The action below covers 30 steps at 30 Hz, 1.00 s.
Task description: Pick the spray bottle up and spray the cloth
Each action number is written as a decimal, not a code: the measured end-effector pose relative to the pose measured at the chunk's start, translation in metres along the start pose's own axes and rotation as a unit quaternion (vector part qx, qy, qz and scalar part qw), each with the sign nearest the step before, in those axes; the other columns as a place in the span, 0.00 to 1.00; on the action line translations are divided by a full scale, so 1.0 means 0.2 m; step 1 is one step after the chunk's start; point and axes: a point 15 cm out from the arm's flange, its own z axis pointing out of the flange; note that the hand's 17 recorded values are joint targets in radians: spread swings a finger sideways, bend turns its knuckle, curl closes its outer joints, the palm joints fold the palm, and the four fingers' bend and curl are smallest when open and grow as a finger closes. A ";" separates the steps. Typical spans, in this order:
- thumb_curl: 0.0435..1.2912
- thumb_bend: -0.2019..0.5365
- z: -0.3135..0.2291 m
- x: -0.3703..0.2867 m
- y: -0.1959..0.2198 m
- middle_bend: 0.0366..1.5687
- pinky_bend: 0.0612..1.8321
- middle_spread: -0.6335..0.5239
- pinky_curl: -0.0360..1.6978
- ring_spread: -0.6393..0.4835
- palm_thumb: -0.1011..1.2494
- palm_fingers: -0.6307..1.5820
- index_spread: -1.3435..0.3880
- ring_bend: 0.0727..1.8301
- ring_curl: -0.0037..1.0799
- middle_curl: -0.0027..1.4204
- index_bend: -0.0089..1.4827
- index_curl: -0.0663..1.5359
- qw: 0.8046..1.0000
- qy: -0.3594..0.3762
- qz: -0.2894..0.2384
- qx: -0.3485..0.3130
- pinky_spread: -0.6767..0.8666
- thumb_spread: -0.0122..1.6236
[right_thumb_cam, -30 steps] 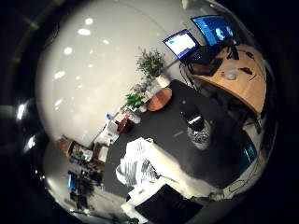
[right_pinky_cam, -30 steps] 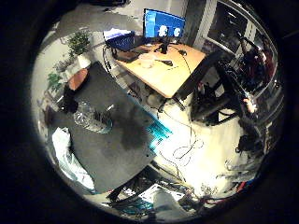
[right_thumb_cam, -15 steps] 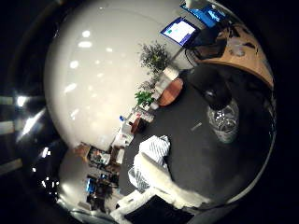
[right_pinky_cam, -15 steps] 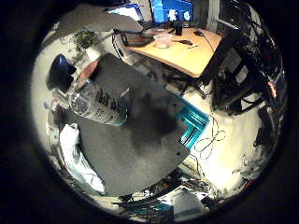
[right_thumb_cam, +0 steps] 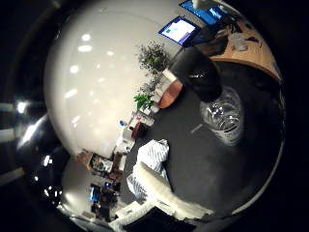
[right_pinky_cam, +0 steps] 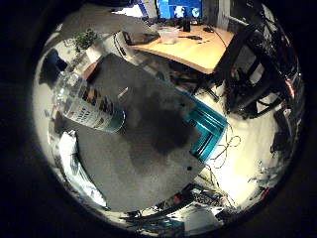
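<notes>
The spray bottle (right_pinky_cam: 88, 103) stands on the dark grey table (right_pinky_cam: 148, 163). It is clear plastic with a teal-edged label and a black spray head (right_thumb_cam: 195, 72). It fills a fair part of both palm views, so it is close to the palm of my hand. The cloth (right_thumb_cam: 152, 155), white with fine stripes, lies crumpled on the same table a short way from the bottle. A white part of my hand (right_thumb_cam: 164, 193) reaches in at the edge of the thumb side view, beside the cloth. Nothing is held.
Beyond the table stands a wooden desk (right_pinky_cam: 198, 47) with monitors, and a black chair (right_pinky_cam: 242, 69) beside it. A teal crate (right_pinky_cam: 208, 131) sits on the floor by the table's edge. Potted plants (right_thumb_cam: 152, 58) and a small round wooden table (right_thumb_cam: 169, 94) stand near the wall.
The whole picture has shifted and the bottle and table have grown much larger: my hand has come down closer to the bottle. Bottle and cloth stay where they were.
</notes>
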 end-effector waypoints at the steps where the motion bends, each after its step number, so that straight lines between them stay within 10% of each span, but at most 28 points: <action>1: 0.23 0.23 0.00 0.00 -0.01 0.10 0.66 0.76 0.10 0.89 0.32 0.32 0.74 0.24 0.22 0.23 0.12 0.22 1.000 -0.001 0.000 0.002 0.84 0.63; 30: 0.21 0.24 0.17 -0.07 -0.06 0.11 0.65 0.75 0.09 0.88 0.29 0.32 0.76 0.26 0.22 0.24 0.11 0.21 0.988 -0.142 0.020 0.062 0.81 0.64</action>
